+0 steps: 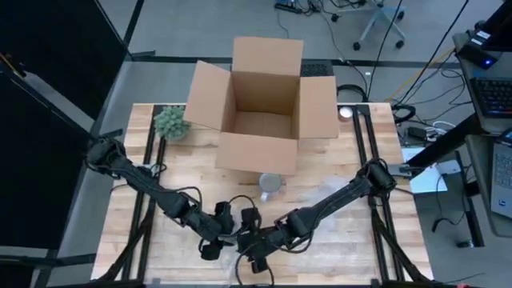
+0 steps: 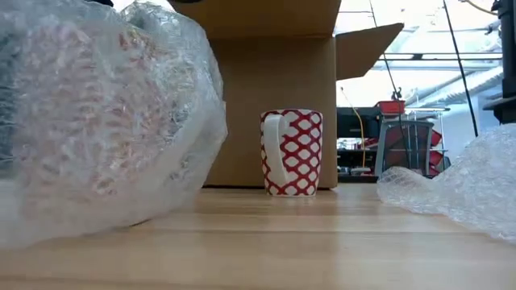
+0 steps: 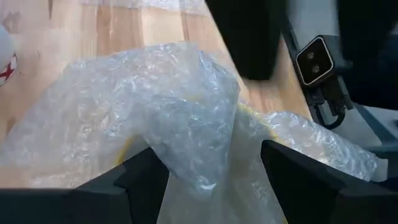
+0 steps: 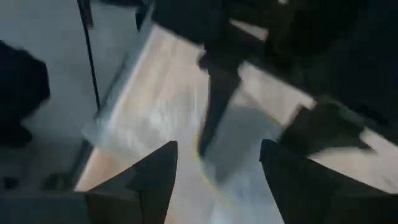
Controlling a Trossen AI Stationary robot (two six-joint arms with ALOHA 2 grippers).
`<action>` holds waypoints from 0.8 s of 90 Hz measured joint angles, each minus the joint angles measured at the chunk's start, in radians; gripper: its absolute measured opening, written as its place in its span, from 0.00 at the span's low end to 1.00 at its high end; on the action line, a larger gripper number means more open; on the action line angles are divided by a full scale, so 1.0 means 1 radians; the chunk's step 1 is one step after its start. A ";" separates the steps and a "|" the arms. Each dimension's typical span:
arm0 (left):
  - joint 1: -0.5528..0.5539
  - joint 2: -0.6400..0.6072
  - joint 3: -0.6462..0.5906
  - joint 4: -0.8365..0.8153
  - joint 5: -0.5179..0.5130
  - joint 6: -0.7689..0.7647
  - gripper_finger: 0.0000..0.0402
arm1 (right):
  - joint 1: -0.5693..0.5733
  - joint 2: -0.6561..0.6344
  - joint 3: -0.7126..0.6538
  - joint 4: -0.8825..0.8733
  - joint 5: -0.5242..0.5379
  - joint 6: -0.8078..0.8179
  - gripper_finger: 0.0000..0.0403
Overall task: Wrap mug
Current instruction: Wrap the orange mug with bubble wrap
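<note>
A red-and-white patterned mug [image 2: 292,151] stands upright on the wooden table [image 1: 160,200], just in front of an open cardboard box [image 1: 260,104]; in the high view the mug [image 1: 270,186] is near the table's middle. Clear bubble wrap [image 3: 186,112] lies bunched near the front edge; in the low view one mass [image 2: 105,121] rises high and another part [image 2: 459,185] rests on the table. My left gripper [image 3: 214,180] has a bunch of wrap between its fingers. My right gripper [image 4: 219,180] is close beside it at the front centre [image 1: 258,254], its fingers apart in a blurred view. My left gripper has a bunched fold of the bubble wrap [image 3: 205,168] between its two fingers, several layers thick. The wrap rises in a peak beyond the fingers and spreads down onto the table on both sides. The spot where the fingers meet it is covered by the wrap itself.
A small potted plant [image 1: 170,122] stands at the far left of the table. The box's flaps spread out over the far middle. Black rails run along both table sides. Bare wood lies between the mug and the grippers.
</note>
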 joint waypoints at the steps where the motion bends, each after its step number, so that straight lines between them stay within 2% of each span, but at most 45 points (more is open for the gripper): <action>1: 0.000 0.000 0.000 0.000 0.000 -0.001 0.61 | -0.001 0.007 0.000 0.001 0.000 0.001 0.54; 23: 0.001 0.000 0.003 0.001 -0.001 -0.003 0.61 | -0.009 0.065 0.001 -0.054 0.005 0.063 0.54; 41: 0.000 -0.003 0.080 -0.036 -0.001 -0.003 0.61 | -0.010 0.072 0.000 -0.054 -0.002 0.061 0.54; 55: -0.004 -0.039 0.164 -0.188 -0.032 0.003 0.61 | -0.011 0.075 0.000 -0.054 -0.003 0.061 0.54; 72: -0.036 -0.092 0.190 -0.340 -0.061 -0.034 0.61 | -0.011 0.076 -0.001 -0.054 -0.003 0.058 0.54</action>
